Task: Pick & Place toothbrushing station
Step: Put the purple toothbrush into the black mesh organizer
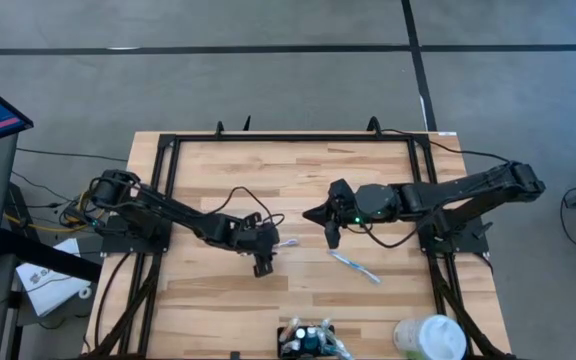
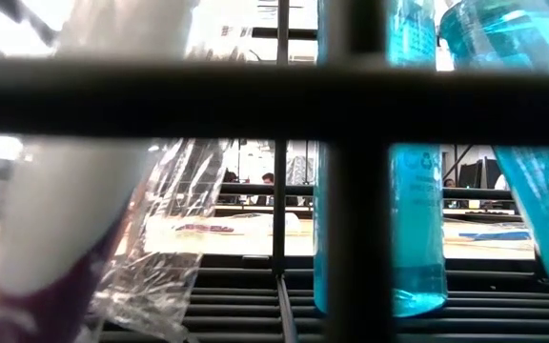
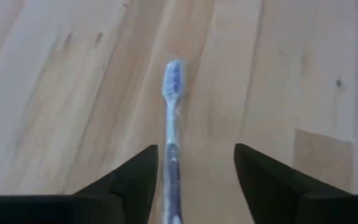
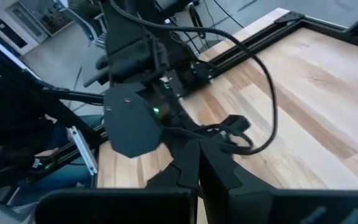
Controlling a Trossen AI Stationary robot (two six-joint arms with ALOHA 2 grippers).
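A blue-and-white toothbrush [image 3: 170, 124] in clear wrap lies on the wooden table, its head pointing away from my left gripper [image 3: 194, 168]. That gripper is open at the table's middle [image 1: 271, 246], one finger on each side of the handle; I see no touch. My right gripper [image 1: 311, 213] is shut and empty, right of centre, above the table. A second toothbrush [image 1: 354, 266] lies on the table below it. The black toothbrushing station [image 1: 306, 340] stands at the near edge with bottles in it.
A white round cup [image 1: 430, 338] stands at the near right corner. In the low view the station's black bars [image 2: 351, 191] fill the frame, with a blue bottle [image 2: 417, 229] and a white tube [image 2: 55, 219] behind them. A black frame [image 1: 293, 137] rims the table.
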